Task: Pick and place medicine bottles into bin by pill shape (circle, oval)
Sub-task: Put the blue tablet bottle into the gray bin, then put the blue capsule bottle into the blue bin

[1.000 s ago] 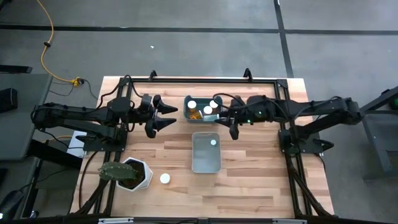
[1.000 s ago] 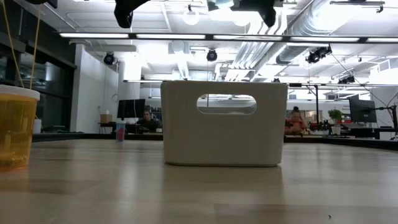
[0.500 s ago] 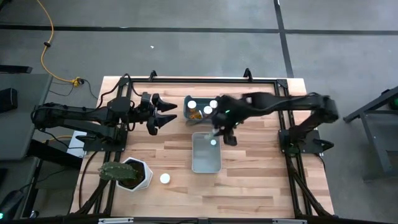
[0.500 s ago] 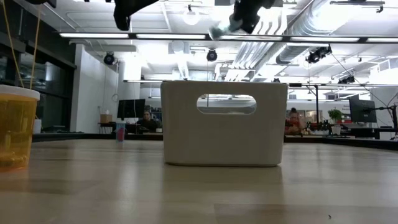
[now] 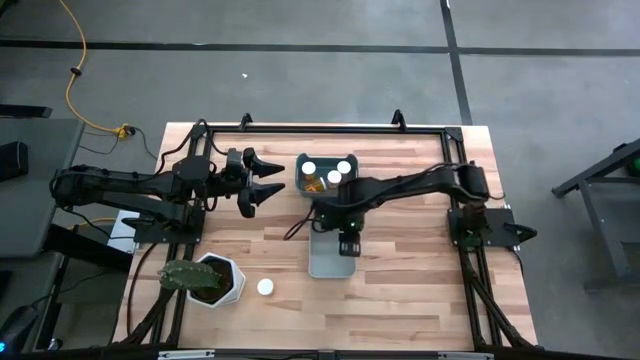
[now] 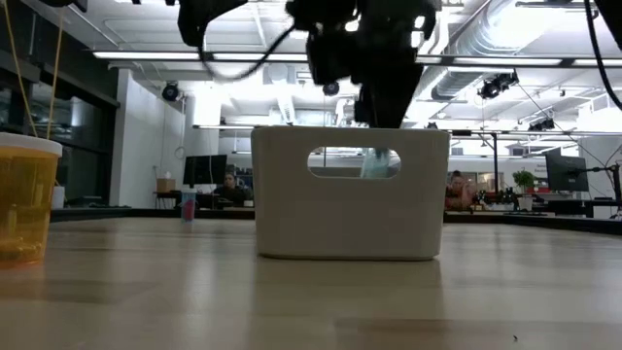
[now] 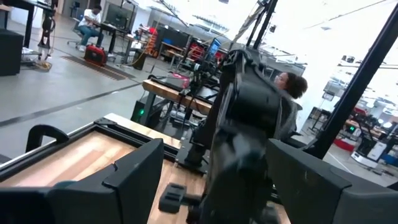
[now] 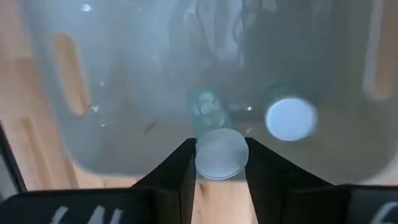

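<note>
My right gripper [image 5: 347, 243] points down into the near grey bin [image 5: 318, 262], shut on a small greenish medicine bottle with a white cap [image 8: 219, 152]. That bottle [image 6: 377, 163] shows through the bin's handle slot in the low view. A second white-capped bottle [image 8: 291, 118] rests on the bin's floor. The far bin [image 5: 303, 172] holds three white-capped bottles [image 5: 334, 177]. Another bottle [image 5: 265, 287] stands on the table near the front. My left gripper [image 5: 272, 188] hovers open, left of the far bin, holding nothing. My right gripper pinches the small bottle between its two fingers [image 8: 180, 163], which sit on opposite sides just below its white cap [image 8: 219, 163]. The fingers come from above, pointing down, and lie along the bottle, whose cap end faces the wrist. It hangs inside the bin's walls, clear of the floor.
A white hexagonal pot with a green plant [image 5: 205, 280] stands at the near left. A black frame [image 5: 320, 128] runs along the table's far edge. In the low view a large amber bottle [image 6: 24, 199] shows at the left.
My right gripper has swung from above the far bin toward the table's near edge and gone down into the near bin. It has tipped from nearly level to pointing down, carrying the greenish bottle with it.
</note>
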Robot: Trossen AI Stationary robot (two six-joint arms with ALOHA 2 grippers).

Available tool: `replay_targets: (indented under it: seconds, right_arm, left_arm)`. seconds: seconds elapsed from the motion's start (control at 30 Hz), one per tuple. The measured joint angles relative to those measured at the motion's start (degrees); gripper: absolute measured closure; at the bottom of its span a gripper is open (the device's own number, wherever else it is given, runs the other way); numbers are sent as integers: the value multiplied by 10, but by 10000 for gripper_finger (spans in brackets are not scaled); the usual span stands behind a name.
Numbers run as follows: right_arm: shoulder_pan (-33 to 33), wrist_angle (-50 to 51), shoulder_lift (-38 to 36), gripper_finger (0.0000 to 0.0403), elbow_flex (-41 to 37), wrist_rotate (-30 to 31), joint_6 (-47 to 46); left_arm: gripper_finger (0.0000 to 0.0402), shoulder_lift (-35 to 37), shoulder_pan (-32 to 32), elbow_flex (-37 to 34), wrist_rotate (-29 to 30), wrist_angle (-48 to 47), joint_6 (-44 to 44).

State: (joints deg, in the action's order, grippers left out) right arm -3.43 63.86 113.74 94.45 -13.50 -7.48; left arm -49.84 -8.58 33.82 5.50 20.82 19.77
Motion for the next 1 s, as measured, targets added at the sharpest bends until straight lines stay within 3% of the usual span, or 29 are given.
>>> replay_targets:
  seconds: [0.4,0.63,1.0]
  right_arm:
    - [-15,-13,33,304,0,50,-205]
    - [-15,-16,33,296,0,53,-223]
    - [-13,-15,33,214,1,60,-192]
  left_arm:
    - [131,0,0,0,-3,0,-36]
    - [131,0,0,0,-4,0,-41]
    - [131,0,0,0,-4,0,-40]
